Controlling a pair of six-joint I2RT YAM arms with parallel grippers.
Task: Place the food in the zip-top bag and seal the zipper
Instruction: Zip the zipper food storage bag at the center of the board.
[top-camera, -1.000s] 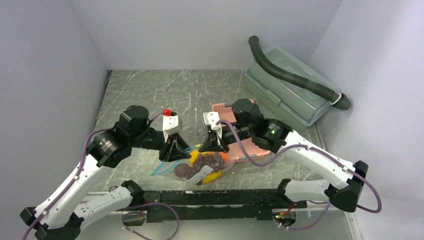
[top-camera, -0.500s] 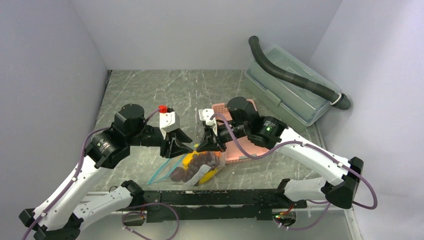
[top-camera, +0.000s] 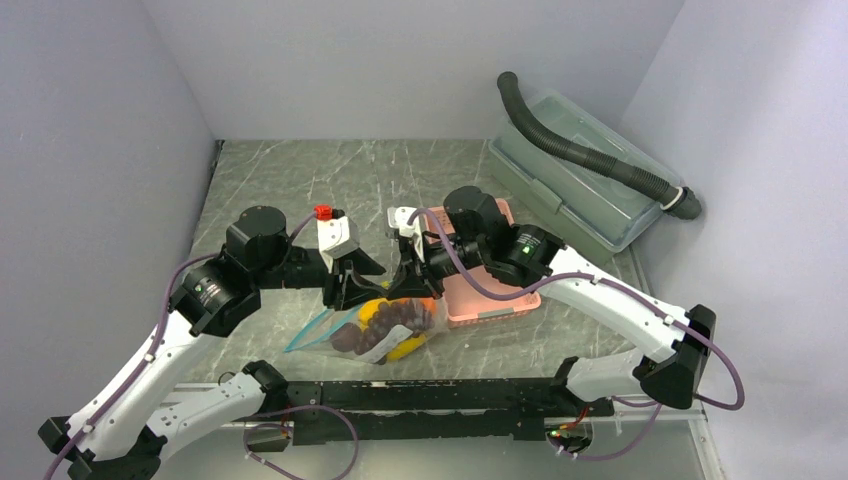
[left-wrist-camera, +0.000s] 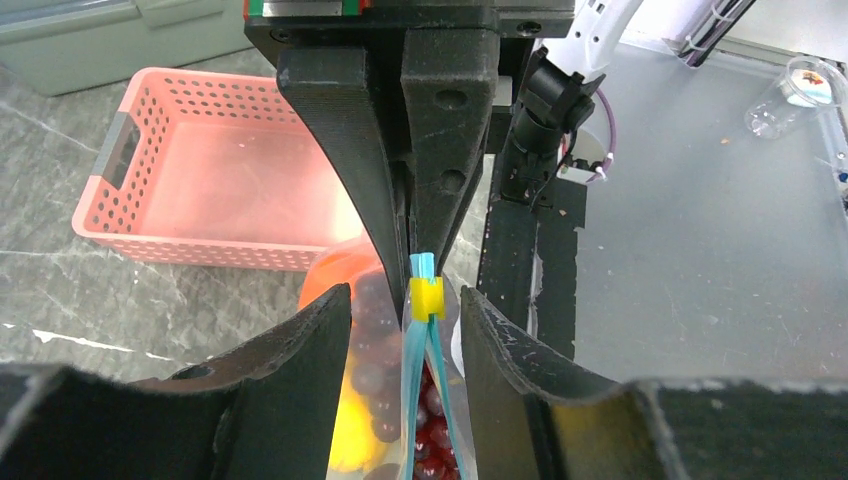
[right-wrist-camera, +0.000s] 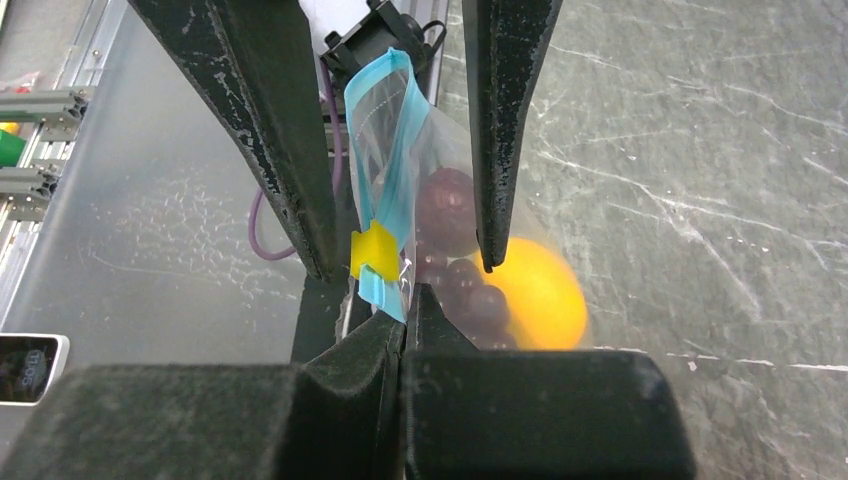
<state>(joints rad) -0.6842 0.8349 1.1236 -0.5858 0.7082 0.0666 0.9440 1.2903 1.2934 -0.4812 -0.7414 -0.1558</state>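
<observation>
zip-top bag (top-camera: 385, 328): hangs from my right gripper above marble table (top-camera: 300, 190), just beside pink basket (top-camera: 492, 292); grapes (right-wrist-camera: 465, 290) and orange (left-wrist-camera: 335, 285) inside
zipper (right-wrist-camera: 400, 150): yellow slider (left-wrist-camera: 425, 297) near its end
my right gripper (right-wrist-camera: 405, 325): jaws pressed together, pinching zipper end
my left gripper (left-wrist-camera: 405, 300): jaws spread, straddling slider

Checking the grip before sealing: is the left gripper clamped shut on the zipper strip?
No, in the left wrist view the left gripper has its fingers apart on either side of the zipper, not pressing it.
</observation>
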